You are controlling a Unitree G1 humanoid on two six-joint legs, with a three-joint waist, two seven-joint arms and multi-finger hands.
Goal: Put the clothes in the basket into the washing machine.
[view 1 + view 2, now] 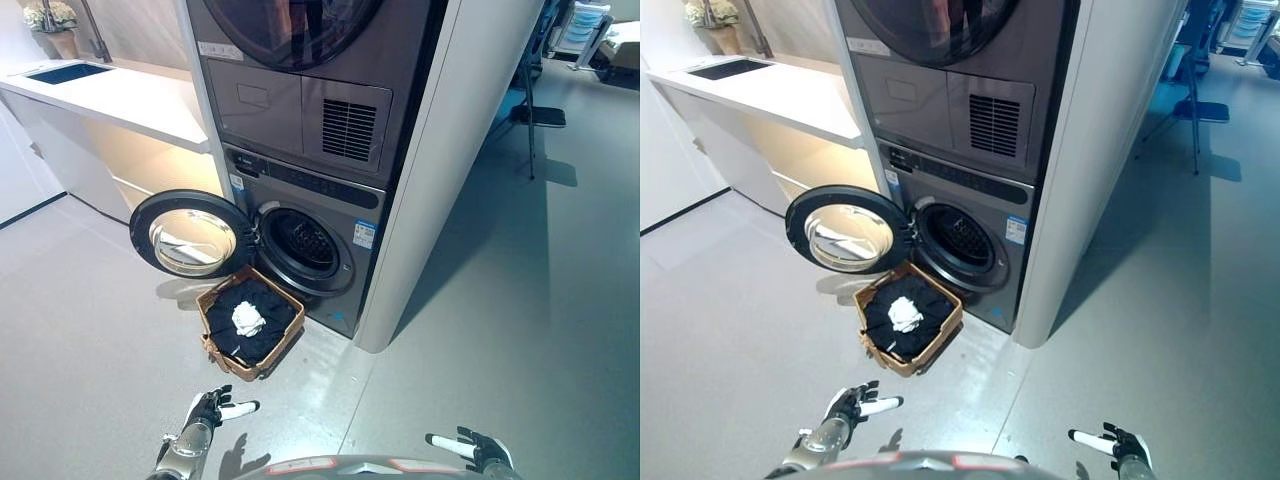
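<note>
A brown wicker basket [212,350] stands on the floor right in front of the washing machine [330,275]. It holds dark clothes [265,330] with a small white garment [248,319] on top. The machine's round door [190,234] is swung open to the left and the drum opening [303,243] shows dark and empty. My left hand [212,408] hangs low near the bottom edge, short of the basket, fingers relaxed and open. My right hand [472,446] is at the lower right, open and empty, far from the basket.
A dryer [300,60] sits stacked above the washer inside a white cabinet [450,170]. A white counter with a sink [110,95] runs along the left wall. A stand and furniture [535,110] are at the far right. Grey floor surrounds the basket.
</note>
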